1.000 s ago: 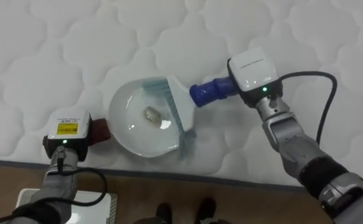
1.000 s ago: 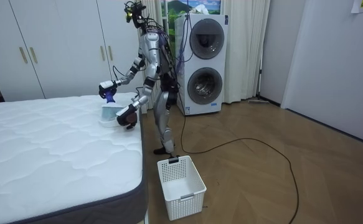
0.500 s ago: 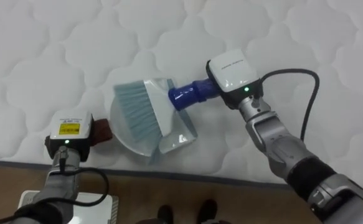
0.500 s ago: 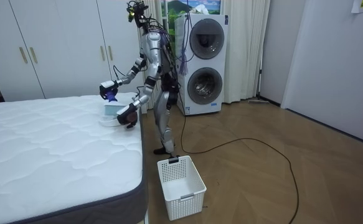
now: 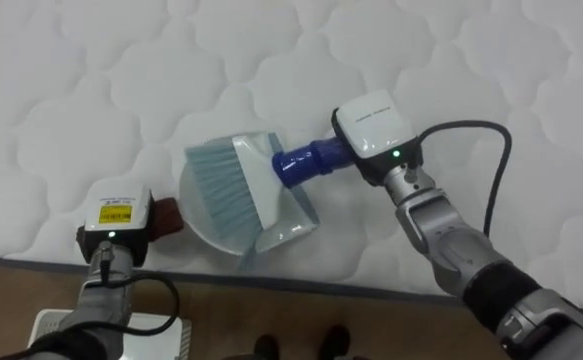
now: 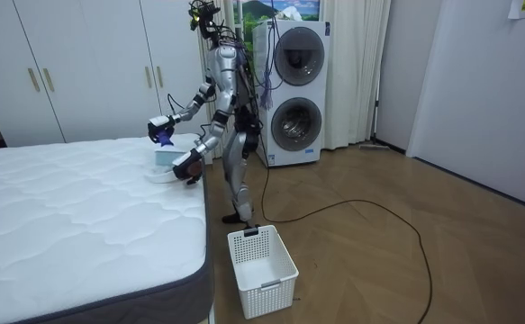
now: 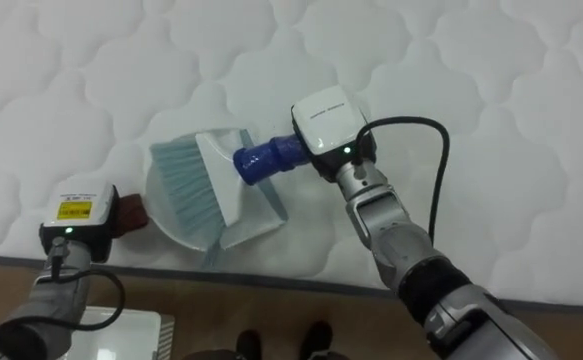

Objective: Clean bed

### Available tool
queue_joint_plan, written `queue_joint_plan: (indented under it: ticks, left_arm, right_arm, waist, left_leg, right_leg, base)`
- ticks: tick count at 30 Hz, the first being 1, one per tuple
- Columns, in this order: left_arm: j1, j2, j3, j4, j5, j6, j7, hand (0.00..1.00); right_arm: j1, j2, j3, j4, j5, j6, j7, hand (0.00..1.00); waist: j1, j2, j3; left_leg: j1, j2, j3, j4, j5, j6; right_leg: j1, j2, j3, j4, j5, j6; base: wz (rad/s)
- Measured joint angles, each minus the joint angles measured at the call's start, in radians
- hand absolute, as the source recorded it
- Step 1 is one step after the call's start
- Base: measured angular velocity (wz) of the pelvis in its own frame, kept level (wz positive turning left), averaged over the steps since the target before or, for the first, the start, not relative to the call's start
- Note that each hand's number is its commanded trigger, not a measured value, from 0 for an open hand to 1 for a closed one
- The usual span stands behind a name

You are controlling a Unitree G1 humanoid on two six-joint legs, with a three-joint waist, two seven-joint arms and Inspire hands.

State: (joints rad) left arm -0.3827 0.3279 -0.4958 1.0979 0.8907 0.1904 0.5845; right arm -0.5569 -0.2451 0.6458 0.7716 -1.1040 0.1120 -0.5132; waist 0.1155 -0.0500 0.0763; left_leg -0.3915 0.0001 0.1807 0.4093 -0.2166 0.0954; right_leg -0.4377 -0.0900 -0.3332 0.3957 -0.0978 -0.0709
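White quilted mattress point(image 5: 451, 60), with the robot standing at its near edge. A clear dustpan point(image 5: 193, 224) lies at that edge, and a blue-handled brush point(image 5: 233, 182) is tilted over it. The right hand point(image 5: 375, 132) covers the end of the brush handle. The left hand point(image 5: 117, 222) sits at the dustpan's dark-red grip. Both hands are shut.

No writing is legible anywhere. A yellow rectangular label point(image 5: 111, 209) with tiny dark print sits on the back of the left hand point(image 5: 119, 228), over the front edge of the white quilted mattress point(image 5: 451, 60). A faint grey line of print point(image 5: 368, 112) crosses the white back of the right hand point(image 5: 373, 130), also unreadable.
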Motion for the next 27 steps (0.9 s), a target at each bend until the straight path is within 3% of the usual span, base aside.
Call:
queue_joint_plan:
  ticks: [6,11,15,16,17,23,27]
  left_arm:
    - [0.006,0.0,0.008,0.004,-0.015,-0.009,0.027,1.0]
    - [0.025,0.0,0.072,-0.052,-0.015,-0.026,0.07,1.0]
    - [0.084,-0.008,0.12,-0.159,-0.017,-0.049,0.084,1.0]
    - [0.108,-0.008,0.137,-0.197,-0.014,-0.051,0.085,1.0]
    - [0.119,-0.008,0.144,-0.214,-0.014,-0.051,0.086,1.0]
    - [0.165,-0.007,0.184,-0.279,-0.019,-0.054,0.089,1.0]
    - [0.25,-0.008,0.22,-0.424,-0.023,-0.06,0.087,1.0]
  right_arm:
    - [0.078,-0.058,-0.01,0.001,0.071,-0.046,-0.011,1.0]
    - [0.098,-0.065,-0.092,0.001,0.125,-0.077,-0.055,1.0]
    - [0.158,-0.068,-0.19,-0.006,0.14,-0.094,-0.092,1.0]
    - [0.19,-0.07,-0.222,-0.02,0.141,-0.1,-0.102,1.0]
    - [0.206,-0.072,-0.237,-0.03,0.141,-0.102,-0.107,1.0]
    - [0.244,-0.089,-0.344,-0.047,0.174,-0.111,-0.131,1.0]
    - [0.262,-0.118,-0.42,-0.077,0.224,-0.103,-0.128,1.0]
  waist:
    - [-0.007,0.012,-0.0051]
    - [-0.026,0.019,-0.0093]
    - [-0.031,0.03,-0.0261]
    - [-0.034,0.032,-0.0363]
    - [-0.034,0.033,-0.0406]
    - [-0.066,0.031,-0.056]
    - [-0.083,0.016,-0.0677]
  left_leg:
    - [0.035,0.001,-0.008,0.0,0.0,0.0]
    - [0.044,-0.001,-0.015,0.0,0.002,-0.003]
    - [0.108,-0.003,-0.017,-0.026,0.002,-0.003]
    - [0.13,-0.004,-0.017,-0.039,0.003,-0.004]
    - [0.14,-0.005,-0.016,-0.044,0.003,-0.004]
    - [0.237,-0.017,-0.016,-0.108,0.009,-0.007]
    - [0.274,-0.016,-0.016,-0.126,0.018,-0.012]
  right_leg:
    - [0.037,0.005,0.011,-0.002,0.0,0.001]
    - [0.046,0.006,0.022,0.001,-0.002,0.003]
    - [0.103,0.01,0.036,-0.009,-0.006,0.01]
    - [0.124,0.012,0.041,-0.02,-0.009,0.014]
    - [0.131,0.012,0.045,-0.02,-0.009,0.016]
    - [0.214,0.014,0.063,-0.052,-0.019,0.028]
    - [0.25,0.024,0.075,-0.075,-0.02,0.03]
  base:
    - [0.04]
    - [0.05]
    - [0.0]
    - [0.0]
    - [0.0]
    - [0.01]
    - [-0.03]
